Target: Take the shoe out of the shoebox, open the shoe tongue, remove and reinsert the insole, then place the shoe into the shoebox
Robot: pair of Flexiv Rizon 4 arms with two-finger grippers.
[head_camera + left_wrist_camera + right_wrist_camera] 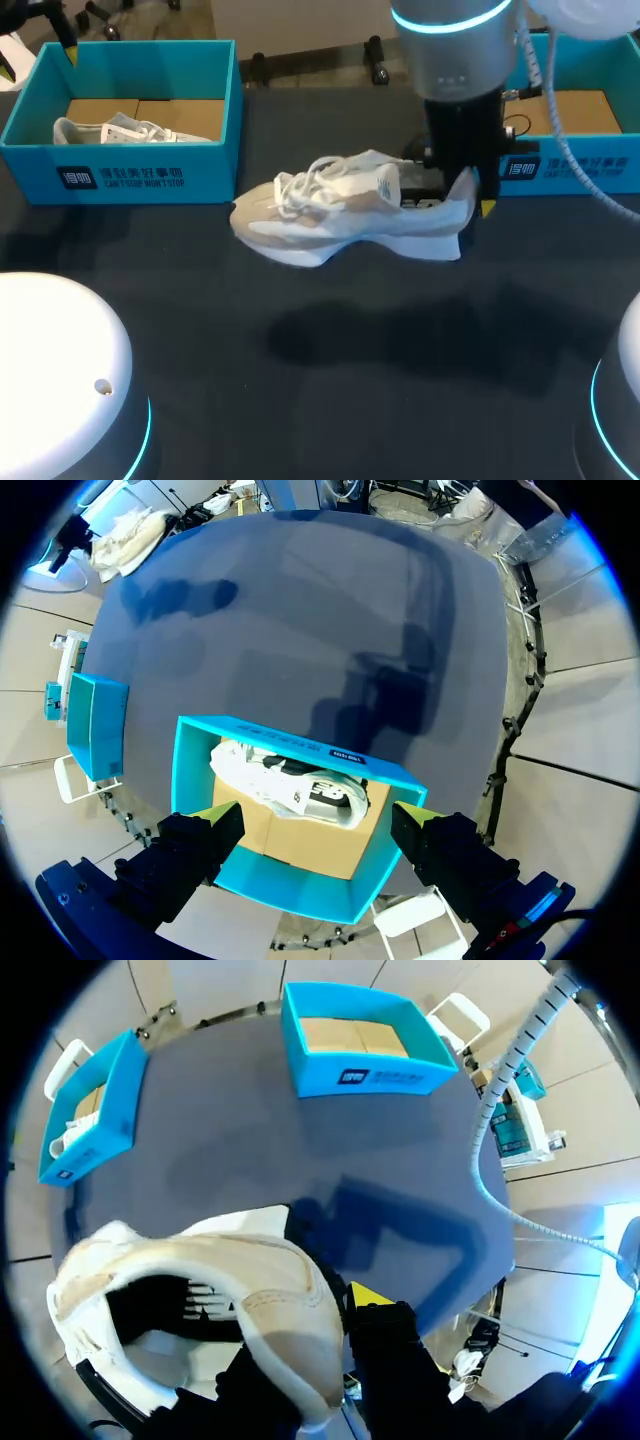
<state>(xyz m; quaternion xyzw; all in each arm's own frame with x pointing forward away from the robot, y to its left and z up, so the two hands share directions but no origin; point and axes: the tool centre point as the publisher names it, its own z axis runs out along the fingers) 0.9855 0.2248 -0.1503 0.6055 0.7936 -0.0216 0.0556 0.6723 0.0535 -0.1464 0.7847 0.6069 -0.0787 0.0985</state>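
Observation:
A white and beige shoe (340, 205) hangs above the dark table, toe toward the left. My right gripper (465, 195) is shut on its heel. In the right wrist view the heel collar of the shoe (270, 1280) sits between the fingers of my right gripper (325, 1340), and the shoe's opening shows ahead of them. The empty teal shoebox (570, 165) stands just behind and to the right of that gripper. My left gripper (320, 850) is open, high above the other teal shoebox (205, 750), and holds nothing.
The left teal shoebox (120, 175) at the table's back left holds a second white shoe (120, 130), also seen as the white shoe (290, 780) under my left gripper. Bare dark tabletop (350, 340) spreads in front of the held shoe.

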